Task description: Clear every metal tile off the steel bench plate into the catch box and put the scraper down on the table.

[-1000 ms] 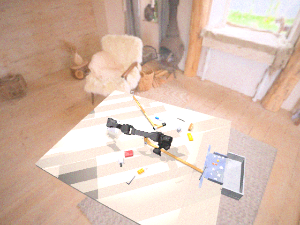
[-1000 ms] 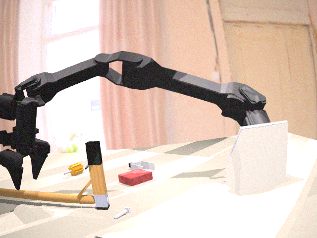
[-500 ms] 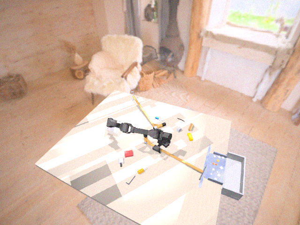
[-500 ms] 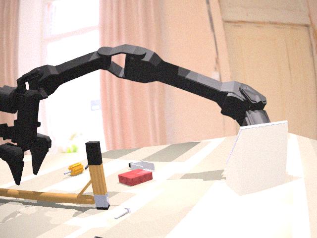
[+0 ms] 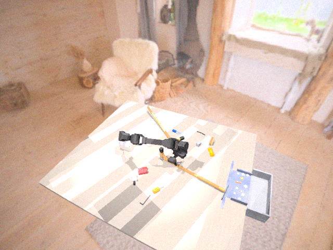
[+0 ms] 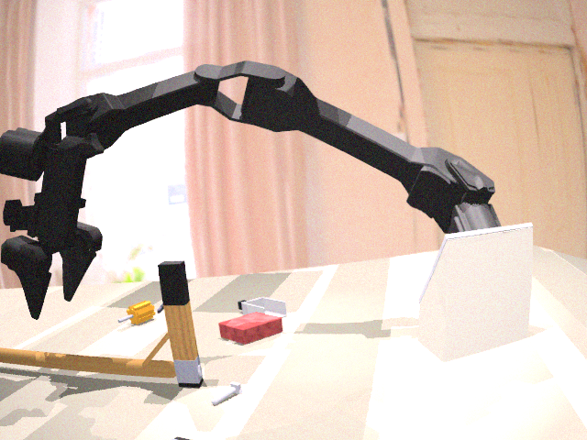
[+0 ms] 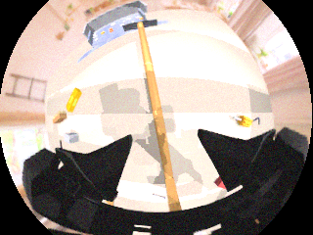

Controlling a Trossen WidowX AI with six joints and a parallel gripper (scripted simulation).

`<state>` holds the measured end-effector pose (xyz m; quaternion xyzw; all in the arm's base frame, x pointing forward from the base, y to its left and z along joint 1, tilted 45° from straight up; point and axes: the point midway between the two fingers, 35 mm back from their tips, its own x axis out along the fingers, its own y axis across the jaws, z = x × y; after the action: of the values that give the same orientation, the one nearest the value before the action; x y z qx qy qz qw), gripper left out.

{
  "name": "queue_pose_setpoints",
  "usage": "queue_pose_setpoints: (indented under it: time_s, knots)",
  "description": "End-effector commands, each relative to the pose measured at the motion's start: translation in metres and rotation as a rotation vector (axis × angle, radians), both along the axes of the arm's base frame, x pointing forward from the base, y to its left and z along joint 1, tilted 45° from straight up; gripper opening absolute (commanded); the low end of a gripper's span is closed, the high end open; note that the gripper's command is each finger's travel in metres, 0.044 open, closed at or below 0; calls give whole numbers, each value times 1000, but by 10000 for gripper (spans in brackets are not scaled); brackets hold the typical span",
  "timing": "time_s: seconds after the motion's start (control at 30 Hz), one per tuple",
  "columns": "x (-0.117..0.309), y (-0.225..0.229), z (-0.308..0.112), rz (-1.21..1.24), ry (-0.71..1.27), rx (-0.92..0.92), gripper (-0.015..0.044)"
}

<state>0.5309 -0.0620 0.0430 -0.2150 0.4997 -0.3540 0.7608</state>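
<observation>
Black parallel-jaw gripper [image 5: 176, 158] [image 6: 51, 310] [image 7: 164, 135], fingers wide apart, nothing between them, pointing down above the table [image 5: 118, 172] [image 6: 331, 407] [image 7: 210, 64]. Only one arm, so no choice of hand.

Task's thing: long wooden scraper with a dark flat blade [image 5: 194, 175] [image 6: 94, 363] [image 7: 156, 105]. It lies on the table under the fingers, not touching them. In wrist view its shaft passes through the gap between the two fingertips, roughly midway, nearer neither by much. Long axis runs lengthwise through the gap, i.e. across the line joining the fingertips, slightly slanted. Good for a closing grip, judged by eye: fingers would come in from either side of the shaft.

From the fingers, blade end points away, out to the blue-grey steel bench plate [image 5: 233, 185] [image 7: 114, 33]; the other end, with its upright wood-and-black handle post [image 5: 161, 153] [image 6: 179, 326], is on the arm-base side.

Small white and orange metal tiles [image 5: 242, 194] [image 7: 111, 30] still on plate, grey catch box [image 5: 259, 217] [image 7: 117, 15] beyond them. Sweep not done. Likely next: keep rising off the shaft and move back toward the arm base, to the handle post's end. Risk: small yaw error leaves the shaft skewed in the grip, blade swings off line.
</observation>
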Motion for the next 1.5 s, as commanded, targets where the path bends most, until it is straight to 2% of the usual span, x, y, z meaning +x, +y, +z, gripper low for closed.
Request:
queue_pose_setpoints:
  time_s: [0.0, 1.47]
  knots:
    - [-5, 11, 7, 13, -18, -6, 440]
    - [-90, 85, 30, 158, -79, -50, 440]
